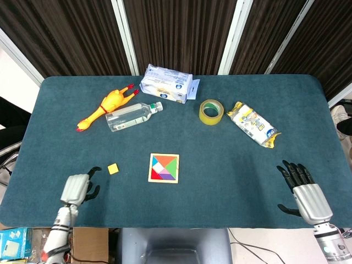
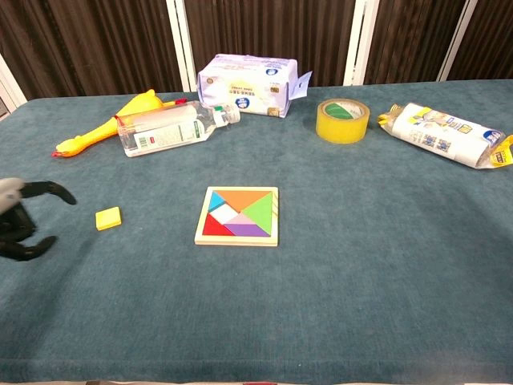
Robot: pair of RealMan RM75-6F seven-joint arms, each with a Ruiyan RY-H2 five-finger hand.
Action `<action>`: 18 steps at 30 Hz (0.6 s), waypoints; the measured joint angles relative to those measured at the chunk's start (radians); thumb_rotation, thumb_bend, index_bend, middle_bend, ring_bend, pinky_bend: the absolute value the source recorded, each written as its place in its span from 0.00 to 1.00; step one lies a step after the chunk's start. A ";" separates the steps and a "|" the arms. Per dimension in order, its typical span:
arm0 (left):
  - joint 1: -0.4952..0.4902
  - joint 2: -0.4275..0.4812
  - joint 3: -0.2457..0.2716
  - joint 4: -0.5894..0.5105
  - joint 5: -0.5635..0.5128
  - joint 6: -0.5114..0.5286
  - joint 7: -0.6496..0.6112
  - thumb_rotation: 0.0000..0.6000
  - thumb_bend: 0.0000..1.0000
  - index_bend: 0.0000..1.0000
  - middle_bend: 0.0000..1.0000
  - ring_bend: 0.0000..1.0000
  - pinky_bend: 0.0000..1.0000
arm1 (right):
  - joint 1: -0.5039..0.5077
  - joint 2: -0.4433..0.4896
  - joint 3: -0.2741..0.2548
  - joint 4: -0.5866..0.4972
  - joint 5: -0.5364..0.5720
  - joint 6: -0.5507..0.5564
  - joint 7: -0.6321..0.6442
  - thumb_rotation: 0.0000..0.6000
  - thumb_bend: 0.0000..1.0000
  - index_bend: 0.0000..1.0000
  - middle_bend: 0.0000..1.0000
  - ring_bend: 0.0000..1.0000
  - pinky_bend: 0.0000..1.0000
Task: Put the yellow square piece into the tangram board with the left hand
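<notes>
Yellow square piece [image 1: 113, 169] lies on tabletop left of tangram board [image 1: 164, 168] | your left hand [image 1: 77, 188] nears it, fingers [image 2: 48, 190] apart, empty, ready to pinch | right hand [image 1: 304, 190] idle, spread.

Your landmark's the tangram board [image 1: 164, 168], mid-table. Square piece [image 1: 113, 169] sits left of it, w/ your left hand [image 1: 77, 188] just beyond, further left & nearer you. Behind the board: bottle [image 1: 133, 115] & rubber chicken [image 1: 105, 106] to the left, tape roll [image 1: 210, 111] to the right.
</notes>
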 measured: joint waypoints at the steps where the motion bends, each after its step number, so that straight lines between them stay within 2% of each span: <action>1: -0.012 -0.026 -0.012 0.012 -0.031 -0.005 0.027 1.00 0.39 0.28 1.00 1.00 1.00 | 0.000 0.002 0.000 0.001 0.001 0.001 0.005 1.00 0.14 0.00 0.00 0.00 0.00; 6: -0.066 -0.133 -0.052 0.104 -0.130 -0.021 0.099 1.00 0.38 0.27 1.00 1.00 1.00 | 0.000 0.010 -0.001 0.001 0.003 -0.001 0.016 1.00 0.14 0.00 0.00 0.00 0.00; 14: -0.106 -0.219 -0.052 0.206 -0.107 0.026 0.148 1.00 0.37 0.28 1.00 1.00 1.00 | 0.001 0.022 -0.005 -0.001 0.000 -0.002 0.032 1.00 0.14 0.00 0.00 0.00 0.00; 18: -0.113 -0.232 -0.062 0.221 -0.124 0.030 0.157 1.00 0.37 0.29 1.00 1.00 1.00 | 0.001 0.026 -0.007 -0.001 -0.005 -0.001 0.037 1.00 0.14 0.00 0.00 0.00 0.00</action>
